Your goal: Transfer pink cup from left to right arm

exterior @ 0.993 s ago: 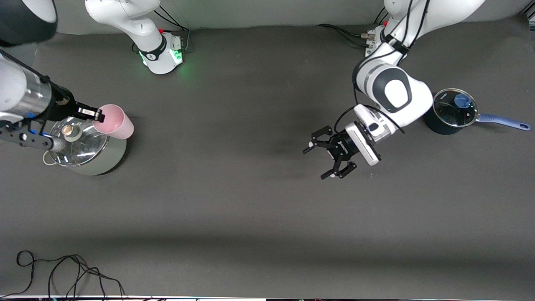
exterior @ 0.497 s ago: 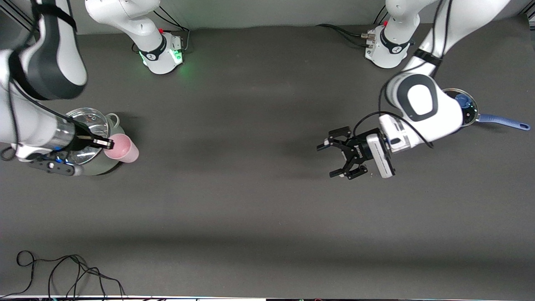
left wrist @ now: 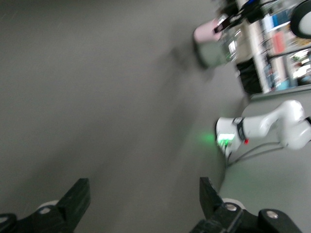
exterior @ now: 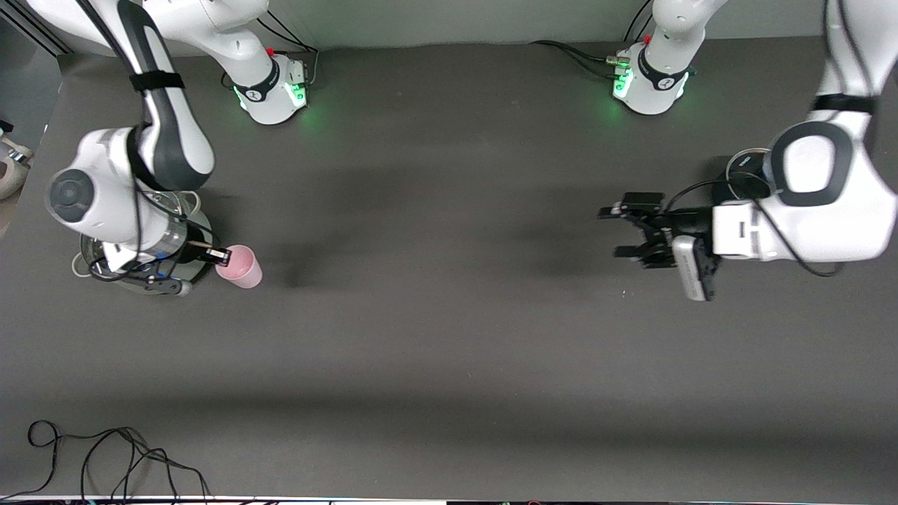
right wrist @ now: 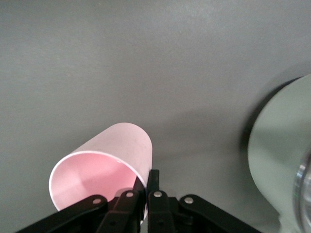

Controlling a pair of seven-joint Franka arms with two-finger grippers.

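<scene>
The pink cup (exterior: pixel 240 267) hangs tilted on its side, low over the table beside a pale green pot (exterior: pixel 90 247). My right gripper (exterior: pixel 220 255) is shut on the pink cup's rim, one finger inside the mouth and one outside. The right wrist view shows the pink cup (right wrist: pixel 109 160) with the right gripper (right wrist: pixel 146 188) pinching its rim. My left gripper (exterior: pixel 617 231) stands open and empty over bare table toward the left arm's end. In the left wrist view the left gripper (left wrist: pixel 143 199) spreads wide, and the pink cup (left wrist: pixel 206 33) shows far off.
The pale green pot (right wrist: pixel 284 160) with its glass lid sits under the right arm's wrist. A dark blue pot (exterior: pixel 742 172) is mostly hidden by the left arm. A black cable (exterior: pixel 105 456) lies near the front edge at the right arm's end.
The right arm has swung down with the pink cup, from over the pale green pot's lid to low beside the pot. The left arm has drawn back toward its own end, still open.
</scene>
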